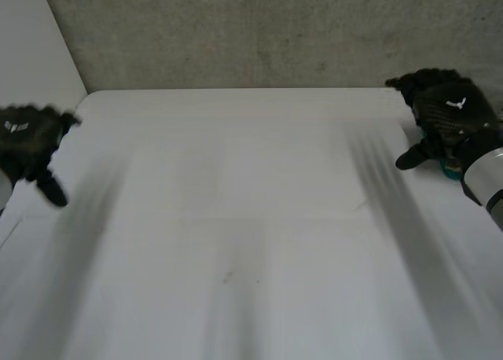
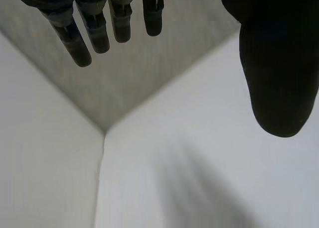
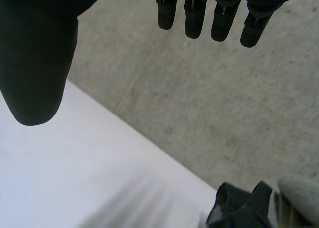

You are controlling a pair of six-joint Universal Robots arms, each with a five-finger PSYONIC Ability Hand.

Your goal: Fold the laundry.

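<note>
Left hand (image 1: 27, 140), right hand (image 1: 452, 116): fingers apart, empty. Dark cloth (image 3: 239, 210) past table (image 3: 75, 178) edge.

White worktop (image 1: 251, 242), matt, with a rounded far-left corner and a faint seam running across its middle. Beyond its far edge lies a grey, mottled concrete surface (image 1: 259, 34), crossed by a thin straight joint in the right wrist view. A plain white panel (image 1: 31, 53) borders the worktop's left side, meeting it at that corner
</note>
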